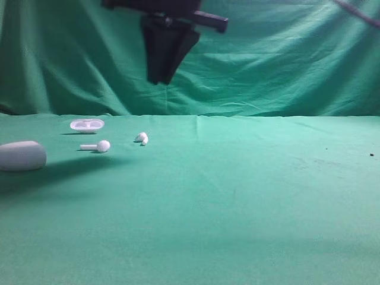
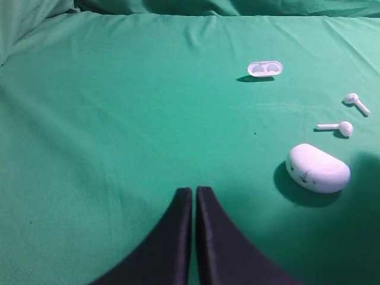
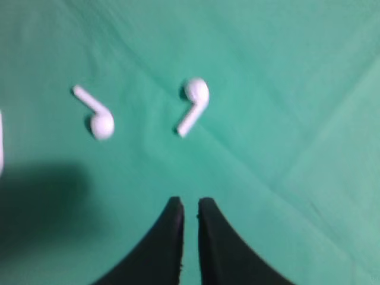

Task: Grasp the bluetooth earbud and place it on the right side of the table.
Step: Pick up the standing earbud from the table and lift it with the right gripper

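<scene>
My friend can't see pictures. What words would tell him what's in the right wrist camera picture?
Two small white earbuds lie apart on green cloth: the bluetooth earbud near the middle and another earbud to its left. The right gripper reaches in from the bottom edge, its two black fingers slightly parted and holding nothing.

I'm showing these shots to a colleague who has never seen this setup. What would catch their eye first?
Probably the dark right hand hanging in the air before the green backdrop, holding nothing. Next, the cluster of white pieces at the table's left: the bluetooth earbud, a long-stemmed earbud beside it, an open oval tray behind and a rounded case at the edge.
</scene>
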You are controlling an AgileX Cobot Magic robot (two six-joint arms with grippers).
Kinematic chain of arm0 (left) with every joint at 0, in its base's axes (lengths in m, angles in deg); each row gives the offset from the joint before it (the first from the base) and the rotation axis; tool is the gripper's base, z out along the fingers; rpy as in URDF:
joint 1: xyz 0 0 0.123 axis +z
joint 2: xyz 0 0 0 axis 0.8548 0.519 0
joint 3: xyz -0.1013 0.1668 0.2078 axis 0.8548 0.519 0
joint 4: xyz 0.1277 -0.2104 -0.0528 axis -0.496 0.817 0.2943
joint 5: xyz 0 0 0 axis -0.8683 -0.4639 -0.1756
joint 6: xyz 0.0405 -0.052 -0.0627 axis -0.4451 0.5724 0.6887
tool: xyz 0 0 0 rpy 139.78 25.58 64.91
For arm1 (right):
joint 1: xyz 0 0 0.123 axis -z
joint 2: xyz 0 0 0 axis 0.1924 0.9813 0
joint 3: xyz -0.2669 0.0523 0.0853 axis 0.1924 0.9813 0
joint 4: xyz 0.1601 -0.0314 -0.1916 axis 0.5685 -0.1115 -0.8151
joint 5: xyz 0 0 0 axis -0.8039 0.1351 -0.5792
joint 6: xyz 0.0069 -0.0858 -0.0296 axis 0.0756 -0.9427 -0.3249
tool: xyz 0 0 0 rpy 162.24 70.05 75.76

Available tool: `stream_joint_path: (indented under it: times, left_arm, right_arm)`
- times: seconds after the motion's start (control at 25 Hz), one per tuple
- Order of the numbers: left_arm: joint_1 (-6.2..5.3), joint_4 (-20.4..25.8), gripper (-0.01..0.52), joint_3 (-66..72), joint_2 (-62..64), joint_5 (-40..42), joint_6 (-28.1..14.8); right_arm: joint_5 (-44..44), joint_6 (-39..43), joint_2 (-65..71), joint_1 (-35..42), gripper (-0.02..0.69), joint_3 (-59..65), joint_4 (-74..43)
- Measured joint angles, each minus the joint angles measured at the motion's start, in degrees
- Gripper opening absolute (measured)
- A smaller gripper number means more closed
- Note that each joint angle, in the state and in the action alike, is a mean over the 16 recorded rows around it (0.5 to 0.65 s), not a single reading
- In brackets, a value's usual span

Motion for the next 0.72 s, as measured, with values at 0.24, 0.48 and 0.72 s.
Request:
stream_joint_path:
  times: [0.24,0.48,0.72]
  left_arm:
    - [0.00,0.0,0.000,0.0,0.0,0.0,0.0]
    - [0.00,0.0,0.000,0.0,0.0,0.0,0.0]
    - [0.00,0.0,0.000,0.0,0.0,0.0,0.0]
  right_arm:
    - [-1.8,2.4,5.5,-0.1,0.482,-5.9,-0.7]
    - [-2.7,3.7,8.0,-0.1,0.494,-8.2,-1.4]
    - [-2.6,4.3,8.9,-0.1,0.493,-8.6,-1.9]
